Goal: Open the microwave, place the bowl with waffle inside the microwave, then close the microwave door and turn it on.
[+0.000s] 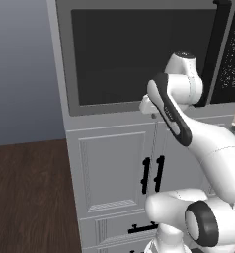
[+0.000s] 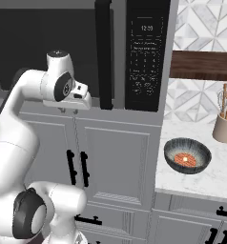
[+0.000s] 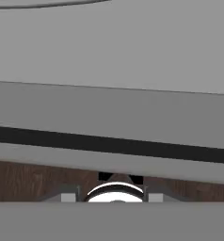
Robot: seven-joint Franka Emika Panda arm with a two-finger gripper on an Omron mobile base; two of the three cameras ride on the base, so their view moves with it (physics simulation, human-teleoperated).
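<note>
The microwave door (image 2: pixel 48 52) stands shut — its dark glass and long black bar handle (image 2: pixel 104 55) block any way inside. The arm's hand (image 2: pixel 75 99) sits low before the door's bottom edge, close to the handle's foot. To the right, the counter (image 2: pixel 201 183) lies open around the bowl (image 2: pixel 187 156) — free from above and the front. A utensil holder (image 2: pixel 225 127) stands behind it, apart.

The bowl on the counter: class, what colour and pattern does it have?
The bowl is dark with fine blue-grey stripes, seen best in the right base view.
</note>
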